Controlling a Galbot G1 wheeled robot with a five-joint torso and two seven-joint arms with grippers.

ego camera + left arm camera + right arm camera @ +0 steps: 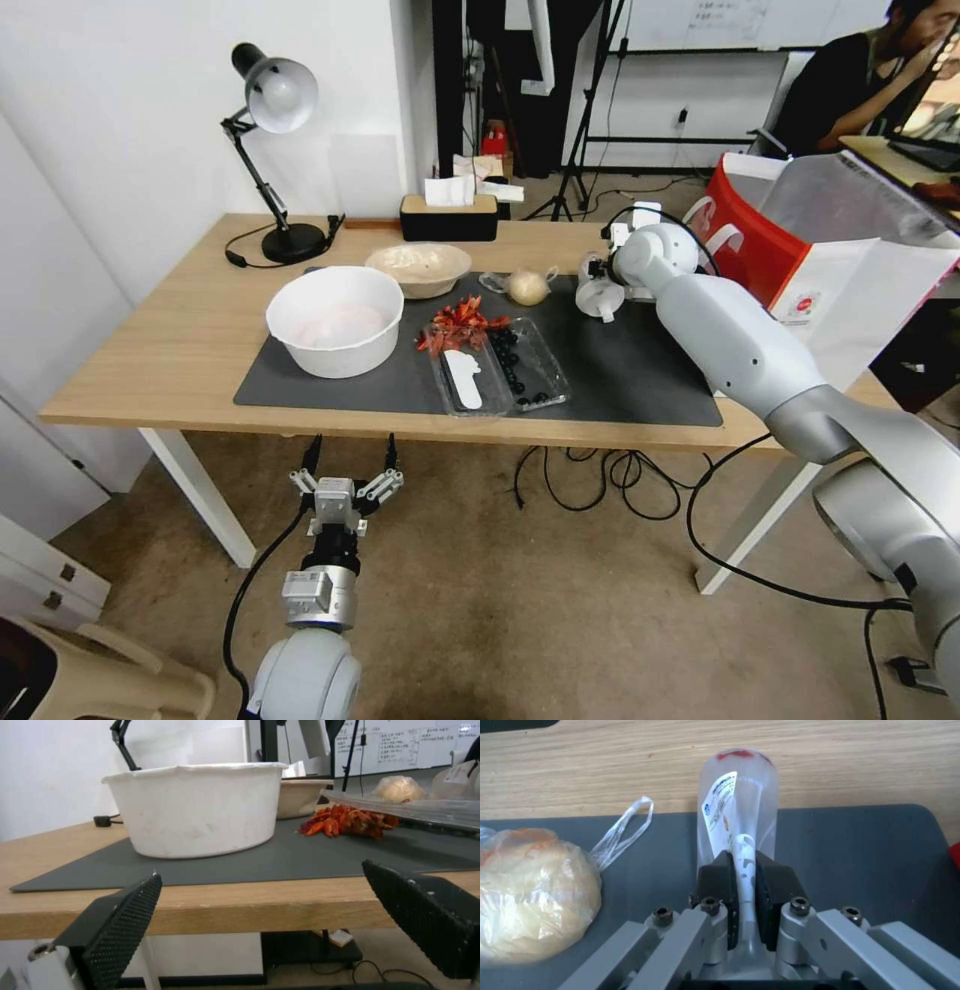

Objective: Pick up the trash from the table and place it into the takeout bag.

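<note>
Two bowls sit on the dark mat (620, 380): one deep white bowl (336, 320) at its left end, one shallow beige bowl (418, 268) behind. Below the mat's near edge, the left gripper (346, 487) hangs with fingers spread. Rightward come one pile of red crayfish (458, 325), one berry tray (500, 365), one bagged beige lump (527, 287). At the mat's far edge the right gripper (745, 870) pinches the clear cup (740, 806), its side squeezed between the pads. Beyond the mat's right end stands the takeout bag (800, 250), partly behind the arm.

my head view is evenly bright, with wide-angle bending at its edges and soft shadows on the mat (640, 380). my left wrist view blurs up close; glare washes the bagged lump (530, 896).
</note>
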